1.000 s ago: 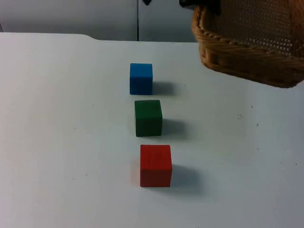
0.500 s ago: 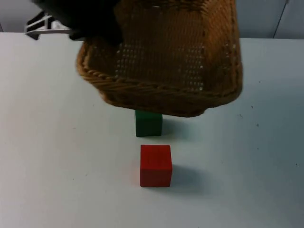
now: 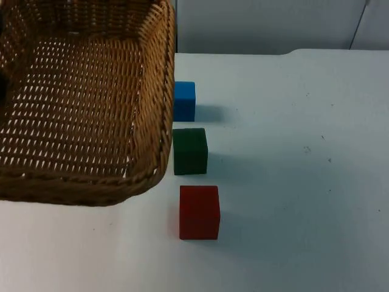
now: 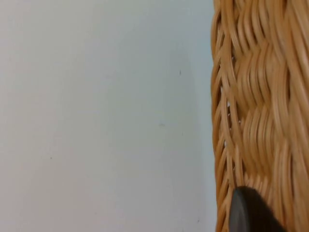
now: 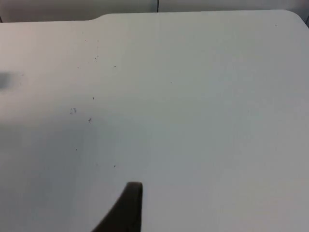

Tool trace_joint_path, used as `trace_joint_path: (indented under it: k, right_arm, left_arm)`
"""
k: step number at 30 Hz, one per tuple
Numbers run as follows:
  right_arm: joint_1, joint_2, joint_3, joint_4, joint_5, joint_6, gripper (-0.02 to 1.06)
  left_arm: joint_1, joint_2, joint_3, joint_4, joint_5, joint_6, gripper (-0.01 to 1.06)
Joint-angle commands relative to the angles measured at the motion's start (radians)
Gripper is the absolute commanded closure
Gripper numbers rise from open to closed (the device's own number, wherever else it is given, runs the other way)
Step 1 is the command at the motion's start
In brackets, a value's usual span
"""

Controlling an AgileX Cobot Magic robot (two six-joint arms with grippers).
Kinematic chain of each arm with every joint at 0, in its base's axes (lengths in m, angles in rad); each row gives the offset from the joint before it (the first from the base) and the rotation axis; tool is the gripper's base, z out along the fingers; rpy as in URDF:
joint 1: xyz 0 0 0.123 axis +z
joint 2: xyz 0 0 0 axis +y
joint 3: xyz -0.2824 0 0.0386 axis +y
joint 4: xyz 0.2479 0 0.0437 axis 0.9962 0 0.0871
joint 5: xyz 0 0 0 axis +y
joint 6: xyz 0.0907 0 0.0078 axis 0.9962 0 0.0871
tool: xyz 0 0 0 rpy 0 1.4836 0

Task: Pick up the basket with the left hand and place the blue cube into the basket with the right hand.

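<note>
The brown wicker basket [image 3: 159, 109] hangs in the air at the left of the top view, close to the camera, with nothing inside it. Its woven wall [image 4: 260, 96] also appears in the left wrist view, where a black fingertip [image 4: 246, 210] of my left gripper presses against it, shut on the basket. The blue cube [image 3: 186, 101] rests on the white table just right of the basket's rim, which hides its left edge. My right gripper [image 5: 128, 208] hovers over bare table.
A green cube [image 3: 190, 151] sits directly in front of the blue one, and a red cube [image 3: 199, 212] in front of that, forming one row. The grey partition wall [image 3: 261, 24] closes off the table's far side.
The basket swung from the upper right across the cubes to the left. It covered the blue cube half a second ago; that cube shows again now. The cubes have not moved.
</note>
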Motion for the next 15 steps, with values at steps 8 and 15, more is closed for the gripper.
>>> trace_joint_path:
  k: [8, 15]
  right_arm:
    - [0.004, -0.002, 0.006, 0.003, -0.009, 0.001, 0.00]
    - [0.004, -0.002, 0.006, 0.010, -0.009, -0.006, 0.00]
  left_arm:
    - [0.258, -0.014, 0.072, -0.259, 0.212, 0.343, 1.05]
    - [0.299, -0.014, 0.098, -0.289, 0.235, 0.404, 1.05]
